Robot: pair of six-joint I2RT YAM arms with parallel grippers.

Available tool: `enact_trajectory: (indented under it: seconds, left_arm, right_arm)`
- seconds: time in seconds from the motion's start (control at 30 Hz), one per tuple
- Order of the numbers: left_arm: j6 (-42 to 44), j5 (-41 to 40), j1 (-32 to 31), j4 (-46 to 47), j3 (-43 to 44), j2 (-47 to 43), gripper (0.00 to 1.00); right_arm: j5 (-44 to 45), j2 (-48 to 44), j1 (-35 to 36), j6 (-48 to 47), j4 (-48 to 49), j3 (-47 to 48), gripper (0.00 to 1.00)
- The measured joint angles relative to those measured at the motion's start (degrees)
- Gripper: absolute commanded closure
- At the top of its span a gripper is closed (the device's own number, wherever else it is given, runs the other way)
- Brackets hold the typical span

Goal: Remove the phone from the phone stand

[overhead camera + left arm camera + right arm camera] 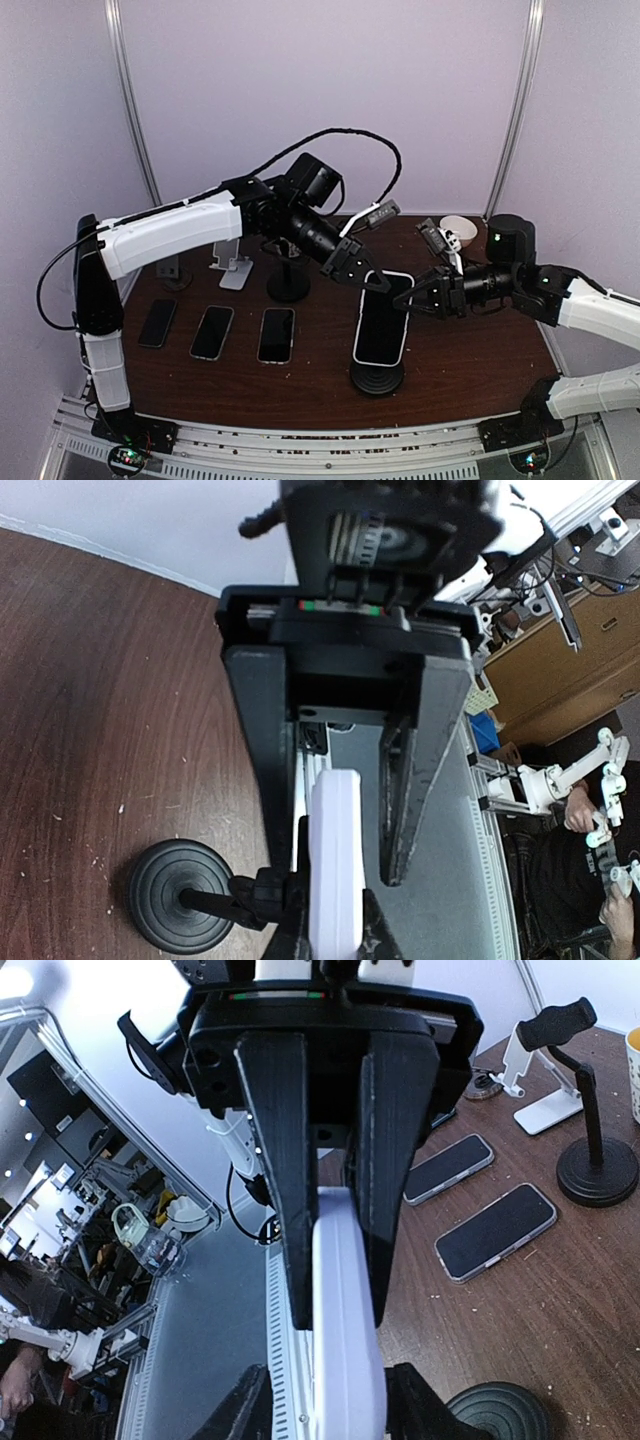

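Observation:
The phone [382,320], dark-screened in a white case, stands upright in the black phone stand [377,378] at the table's middle front. My right gripper [418,298] is at the phone's upper right edge. In the right wrist view both fingers [290,1200] press the white phone edge [348,1360], so the right gripper [335,1315] is shut on it. My left gripper [362,277] is at the phone's top left corner. In the left wrist view the left gripper [335,880] is open and straddles the phone edge [335,900], with a gap to one finger [420,780]. The stand's round base [180,895] shows below.
Three dark phones [157,322] [212,331] [276,334] lie flat in a row at the front left. A second black stand [288,285] and a white stand [235,265] are behind them. A white cup [458,230] sits at the back right.

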Motion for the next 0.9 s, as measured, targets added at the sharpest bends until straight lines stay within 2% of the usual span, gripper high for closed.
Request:
enact_trajectory:
  seconds: [0.23,0.4,0.47,0.53,0.7,0.8,0.9]
  left_arm:
    - [4.3,0.2,0.0,-7.0,3.9,1.6,1.00]
    - [6.5,0.0,0.2,-8.9,4.7,2.4,1.00]
    - [7.2,-0.1,0.4,-9.9,5.2,2.7,0.98]
    - [7.6,-0.1,0.6,-10.4,5.5,2.8,0.77]
    - [8.1,-0.8,1.4,-7.6,3.9,1.2,0.35]
    - [6.2,-3.3,2.8,-2.0,-2.7,-3.8,0.20]
    - [5.7,-6.1,4.0,1.9,-6.8,-9.8,0.11]
  right_arm:
    - [-0.9,2.1,0.3,1.5,2.8,0.1,0.82]
    - [-1.7,4.3,0.3,2.4,3.1,0.8,1.00]
    - [-1.8,4.8,0.3,2.7,3.6,0.8,1.00]
    - [-1.8,4.9,0.3,3.0,4.0,0.8,1.00]
    - [-0.5,5.0,0.3,3.1,3.1,0.8,1.00]
    - [0.3,5.1,0.3,3.8,3.4,0.6,1.00]
    - [0.8,5.1,0.3,5.0,5.6,-0.4,1.00]
